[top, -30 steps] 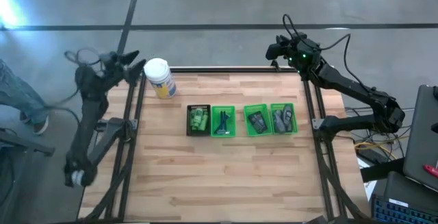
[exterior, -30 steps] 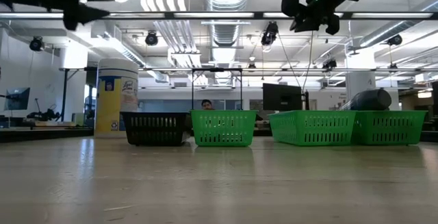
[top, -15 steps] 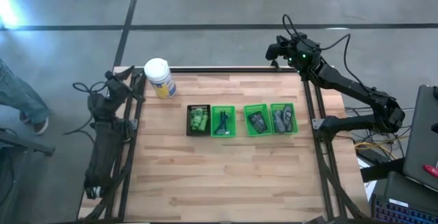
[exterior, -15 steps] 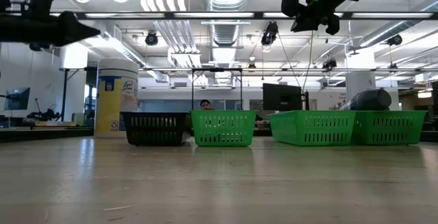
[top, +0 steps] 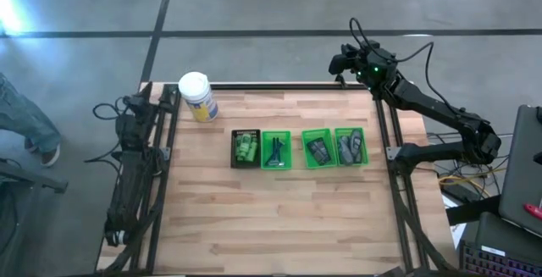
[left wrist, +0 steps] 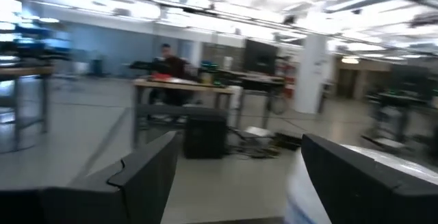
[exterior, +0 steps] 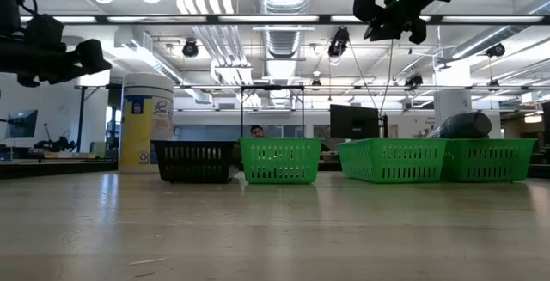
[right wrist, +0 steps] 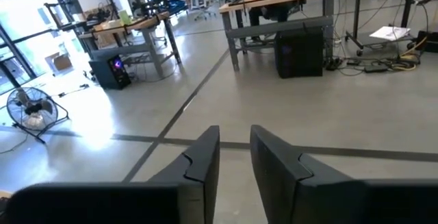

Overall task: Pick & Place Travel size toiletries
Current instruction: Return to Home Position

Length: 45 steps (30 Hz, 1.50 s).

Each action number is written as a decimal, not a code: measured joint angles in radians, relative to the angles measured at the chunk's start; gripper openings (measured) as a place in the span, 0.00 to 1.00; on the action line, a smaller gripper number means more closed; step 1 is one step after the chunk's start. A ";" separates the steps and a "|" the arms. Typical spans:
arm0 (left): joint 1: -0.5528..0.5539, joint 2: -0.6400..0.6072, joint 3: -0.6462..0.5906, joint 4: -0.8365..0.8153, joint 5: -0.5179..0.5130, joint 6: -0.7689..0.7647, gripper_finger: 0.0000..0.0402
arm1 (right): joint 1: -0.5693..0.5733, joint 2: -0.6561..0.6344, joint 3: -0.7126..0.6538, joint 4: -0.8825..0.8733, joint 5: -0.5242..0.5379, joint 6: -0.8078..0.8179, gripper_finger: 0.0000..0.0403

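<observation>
Four small trays stand in a row in the middle of the table. The black tray (top: 246,148) holds bright green mini bottles (top: 246,150). A green tray (top: 276,150) holds thin black sticks. Two more green trays (top: 318,150) (top: 350,147) hold dark grey tubes. My left gripper (top: 159,99) (left wrist: 233,176) is open, well above the table's far left corner, and touches nothing. My right gripper (top: 339,63) (right wrist: 235,162) hangs high beyond the far right corner, its fingers a narrow gap apart and empty.
A white-lidded jar with a yellow label (top: 196,96) stands upright near the far left corner, close to my left gripper. Bare wooden table (top: 271,218) lies on the near side of the trays. The black frame rails (top: 394,184) run along the table's sides.
My left arm has folded down and drawn back toward the table's left edge, and its gripper has sunk from high above the far left corner but is still well above the table. The right arm and the trays have kept still.
</observation>
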 joint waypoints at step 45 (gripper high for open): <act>0.000 0.002 -0.002 -0.003 -0.073 0.000 0.78 | -0.165 -0.602 -0.123 -0.115 -0.292 -0.435 0.49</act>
